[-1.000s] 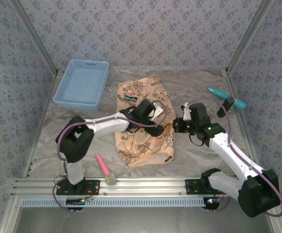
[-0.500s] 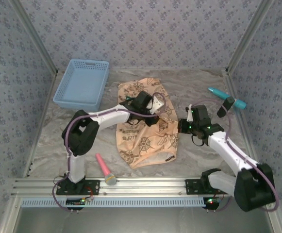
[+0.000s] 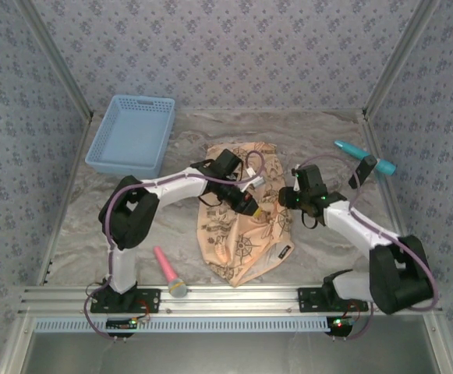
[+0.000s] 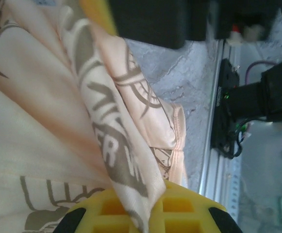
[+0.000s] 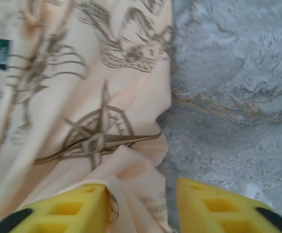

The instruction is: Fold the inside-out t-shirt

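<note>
The inside-out t-shirt point(image 3: 245, 226) lies bunched in the middle of the table, peach with brown compass prints. My left gripper point(image 3: 250, 206) is over its upper middle, shut on a raised fold of it. In the left wrist view the cloth point(image 4: 43, 121) runs down between the two yellow pads point(image 4: 189, 208), which are pressed together on it. My right gripper point(image 3: 288, 200) is at the shirt's right edge and stands open. In the right wrist view its yellow fingers point(image 5: 68, 211) stand apart, with a loose fold of the shirt point(image 5: 87, 111) lying between them, next to bare table point(image 5: 228, 97).
A blue basket point(image 3: 131, 134) stands at the back left. A pink tool point(image 3: 168, 273) lies near the front rail point(image 3: 226, 297), left of the shirt. A teal tool point(image 3: 364, 157) lies at the back right. Patterned walls close in the table.
My left gripper shut on a fold of the shirt and pulled it right and nearer. My right gripper opened and let go of the shirt's right edge. The shirt shifted right.
</note>
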`<move>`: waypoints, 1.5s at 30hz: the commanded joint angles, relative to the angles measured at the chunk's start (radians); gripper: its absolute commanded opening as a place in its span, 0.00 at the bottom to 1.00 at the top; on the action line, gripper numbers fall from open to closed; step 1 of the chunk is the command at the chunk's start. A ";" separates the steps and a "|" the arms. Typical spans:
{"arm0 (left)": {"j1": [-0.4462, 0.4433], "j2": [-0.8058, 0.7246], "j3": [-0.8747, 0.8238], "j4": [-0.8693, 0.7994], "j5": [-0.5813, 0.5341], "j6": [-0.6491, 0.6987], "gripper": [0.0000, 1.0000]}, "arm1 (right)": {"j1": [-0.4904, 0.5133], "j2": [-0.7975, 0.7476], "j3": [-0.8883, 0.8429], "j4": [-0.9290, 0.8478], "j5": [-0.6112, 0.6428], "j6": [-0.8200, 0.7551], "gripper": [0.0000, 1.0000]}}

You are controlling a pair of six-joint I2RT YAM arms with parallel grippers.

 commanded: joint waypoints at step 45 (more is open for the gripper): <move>0.093 -0.025 -0.148 0.377 0.176 -0.408 0.00 | 0.006 0.277 -0.298 0.862 -0.640 0.413 0.50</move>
